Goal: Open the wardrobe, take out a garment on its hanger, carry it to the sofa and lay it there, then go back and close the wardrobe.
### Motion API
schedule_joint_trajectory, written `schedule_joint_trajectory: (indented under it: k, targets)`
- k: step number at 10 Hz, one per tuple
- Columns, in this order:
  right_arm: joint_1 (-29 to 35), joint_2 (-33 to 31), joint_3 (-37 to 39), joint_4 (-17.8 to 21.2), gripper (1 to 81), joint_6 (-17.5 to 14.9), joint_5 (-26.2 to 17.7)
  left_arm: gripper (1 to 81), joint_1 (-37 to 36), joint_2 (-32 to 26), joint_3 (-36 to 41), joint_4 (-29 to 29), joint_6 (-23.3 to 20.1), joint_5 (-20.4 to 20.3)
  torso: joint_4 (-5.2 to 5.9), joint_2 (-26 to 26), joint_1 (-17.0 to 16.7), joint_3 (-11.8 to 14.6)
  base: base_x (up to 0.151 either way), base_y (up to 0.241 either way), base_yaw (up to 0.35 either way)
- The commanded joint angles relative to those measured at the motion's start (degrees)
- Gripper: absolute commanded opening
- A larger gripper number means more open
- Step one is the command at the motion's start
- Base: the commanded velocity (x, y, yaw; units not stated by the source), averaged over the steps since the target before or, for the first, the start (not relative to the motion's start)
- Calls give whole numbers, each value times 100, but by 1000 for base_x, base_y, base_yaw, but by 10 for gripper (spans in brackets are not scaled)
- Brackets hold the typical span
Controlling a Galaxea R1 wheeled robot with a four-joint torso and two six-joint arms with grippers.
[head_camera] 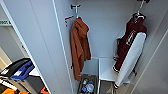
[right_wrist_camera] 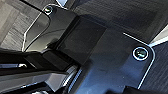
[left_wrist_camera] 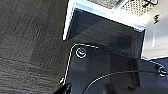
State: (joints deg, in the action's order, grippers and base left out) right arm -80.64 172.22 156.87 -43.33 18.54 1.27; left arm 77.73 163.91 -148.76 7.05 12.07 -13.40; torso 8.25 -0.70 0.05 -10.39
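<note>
1. From my two wrist cameras I cannot tell whether the left pincer or the right pincer is apart or together. Both look down over dark carpet point(left_wrist_camera: 27, 42); the left one also catches a white edge that I cannot identify.

2. Nothing is held, as far as I can see. No arm reaches toward the clothes in the head view.

3. The wardrobe point(head_camera: 37, 42) is already open. Its white door stands to the left and I look straight inside.

4. The maroon jacket point(head_camera: 128, 45) with white sleeves hangs at the right side of the inside, tilted. Its white hanger point(head_camera: 139, 15) is at the top; what the hook hangs on I cannot make out.

5. An orange hooded garment point(head_camera: 79, 47) hangs at the left, well apart from the jacket. A small bin point(head_camera: 87, 85) with objects stands below it.

6. I judge that the opening step is done and the taking-out step is in hand.

7. The next move, I think, calls for raising one arm to the hanger, closing on it near the hook, then lifting before pulling outward. I must not take the orange one.
</note>
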Motion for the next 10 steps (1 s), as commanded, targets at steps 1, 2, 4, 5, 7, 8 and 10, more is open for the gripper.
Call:
schedule_joint_trajectory:
  k: [1, 2, 4, 5, 7, 8, 10]
  targets:
    - [632, 334, 660, -809, 811, -501, -777, 811, -183, 283, -460, -10, 6, 276, 0, 0, 0, 0, 0, 0, 0]
    - [667, 333, 633, -800, 811, -466, -768, 811, -165, 353, -479, -1, 6, 329, 0, 0, 0, 0, 0, 0, 0]
    - [807, 307, 554, -800, 811, -448, -707, 811, -121, 441, -479, 7, 6, 382, 0, 0, 0, 0, 0, 0, 0]
    - [843, 264, 554, -766, 811, -422, -716, 811, -113, 458, -479, -1, 6, 512, 0, 0, 2, 0, 0, 0, 0]
    - [790, 176, 545, -31, 811, 129, -733, 811, -43, 520, -461, -10, 6, 619, 0, 0, 2, 0, 0, 0, 0]
    - [669, 80, 467, 574, 811, 368, -734, 811, -7, 564, -452, -37, 6, 593, 0, 0, 2, 0, 0, 0, 0]
    - [325, -202, -5, 2129, 811, 492, -672, 811, 37, 669, -443, 7, 6, 610, 0, 0, 5, 0, 0, 0, 0]
